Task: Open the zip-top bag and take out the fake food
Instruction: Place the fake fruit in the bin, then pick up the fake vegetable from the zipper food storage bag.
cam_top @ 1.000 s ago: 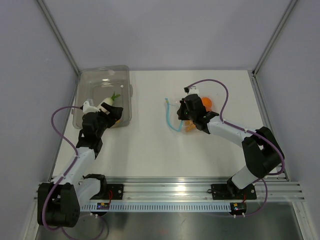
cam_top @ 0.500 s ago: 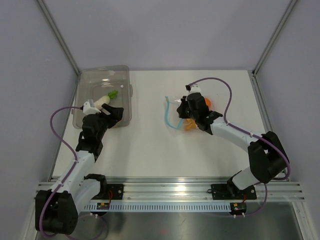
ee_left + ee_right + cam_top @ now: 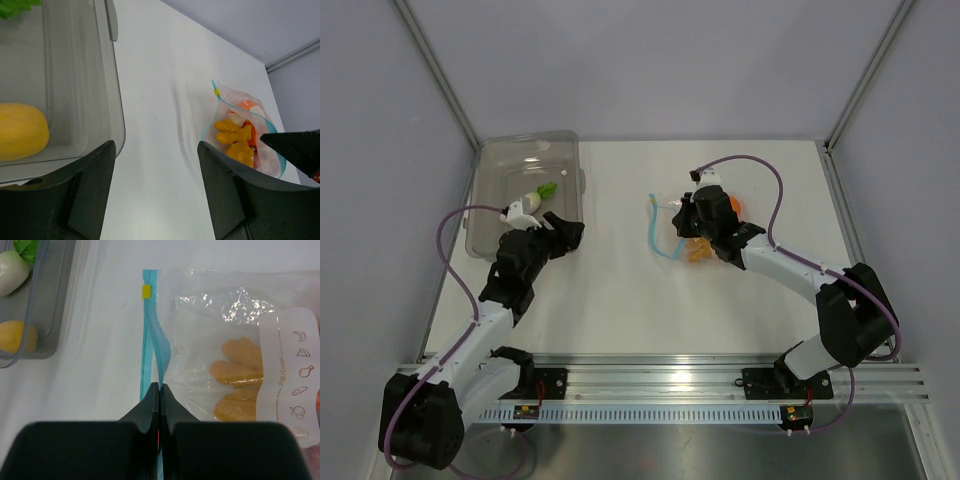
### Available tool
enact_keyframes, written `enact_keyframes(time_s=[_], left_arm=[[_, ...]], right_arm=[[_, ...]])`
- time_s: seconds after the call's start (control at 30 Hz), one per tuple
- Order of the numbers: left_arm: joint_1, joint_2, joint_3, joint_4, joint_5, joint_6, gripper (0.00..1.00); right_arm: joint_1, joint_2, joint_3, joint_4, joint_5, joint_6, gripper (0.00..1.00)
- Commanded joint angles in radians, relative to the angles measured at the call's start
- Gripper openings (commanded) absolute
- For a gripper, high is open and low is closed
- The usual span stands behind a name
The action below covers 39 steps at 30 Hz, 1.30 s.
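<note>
The zip-top bag (image 3: 672, 222) lies at mid-table with its mouth to the left and its light blue zip strip (image 3: 151, 335) parted. My right gripper (image 3: 160, 386) is shut on one lip of the strip; it also shows in the top view (image 3: 684, 222). Orange and yellow fake food (image 3: 239, 375) is still inside the bag (image 3: 227, 107). My left gripper (image 3: 154, 146) is open and empty, over the table just right of the grey tray's (image 3: 526, 147) near corner (image 3: 570, 233). The white radish (image 3: 527, 204) and a yellow piece (image 3: 21, 131) lie in the tray.
Metal frame posts (image 3: 438, 72) stand at the back corners. The grey tray's wall (image 3: 102, 75) is close on my left gripper's left side. The rail (image 3: 660, 385) with both arm bases runs along the near edge.
My left gripper moved a little to the right, by the tray's corner. My right gripper shifted slightly away from the bases and stays shut on the strip.
</note>
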Motion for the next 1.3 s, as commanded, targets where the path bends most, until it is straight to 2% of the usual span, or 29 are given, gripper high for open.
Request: enact_keyframes(time_s=[0.0,0.1,0.23,0.43,0.63,1.0,1.27], left_arm=[[-0.032,0.008,0.035,0.09,-0.004,0.054,0.67],[-0.055,0.025,0.046,0.1,0.005,0.058,0.61],[-0.088,0.101,0.061,0.129,0.036,0.054,0.61],[-0.215,0.21,0.107,0.146,-0.001,0.091,0.61],[-0.282,0.329,0.144,0.186,0.004,0.092,0.61],[-0.313,0.511,0.207,0.237,0.065,0.062,0.61],[-0.313,0.521,0.21,0.272,0.105,0.045,0.62]], right_arm=[[0.005,-0.039,0.006,0.024,-0.022,-0.022,0.0],[0.009,-0.039,0.01,0.023,-0.022,-0.024,0.0],[0.016,-0.045,0.011,0.023,-0.025,-0.024,0.0],[0.034,-0.051,0.011,0.024,-0.025,-0.022,0.0],[0.065,-0.053,0.016,0.029,-0.02,-0.021,0.0],[0.143,-0.083,0.005,0.052,-0.003,-0.022,0.0],[0.154,-0.064,0.014,0.052,-0.011,-0.022,0.02]])
